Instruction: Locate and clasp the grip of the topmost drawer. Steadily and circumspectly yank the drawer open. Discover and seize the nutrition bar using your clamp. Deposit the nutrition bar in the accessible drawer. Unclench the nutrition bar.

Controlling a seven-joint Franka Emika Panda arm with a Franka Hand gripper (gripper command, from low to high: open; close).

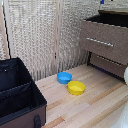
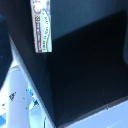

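Nutrition bar (image 2: 41,26): in my wrist view it lies close under my hand, a flat packet with a pale face and red, orange and yellow print, against the dark inside of the topmost drawer, near one inner wall.
Writing: there is lettering along the packet, but it is too blurred for me to read any word or brand.
My hand: my fingers show only faintly, in my wrist view, but they are partly spread, not pinching the packet.
Topmost drawer (image 1: 102,40): pulled out from the dark-framed dresser, its grey-brown front forward and its dark inside showing above; the silver bar handle (image 1: 100,42) runs across the front.
Lower drawer (image 1: 107,64): below the top one, front the same colour, set further back.
Blue bowl (image 1: 64,77): on the table top, well away from my hand, touching or just beside the yellow bowl.
Yellow bowl (image 1: 76,87): next to the blue one, nearer the camera.
Black bin (image 1: 17,95): open-topped fabric box with a divider, at the exterior view's left.
Surface: light wooden planks (image 1: 95,102).
Room: a pale woven folding screen (image 1: 45,30) stands behind the bowls.
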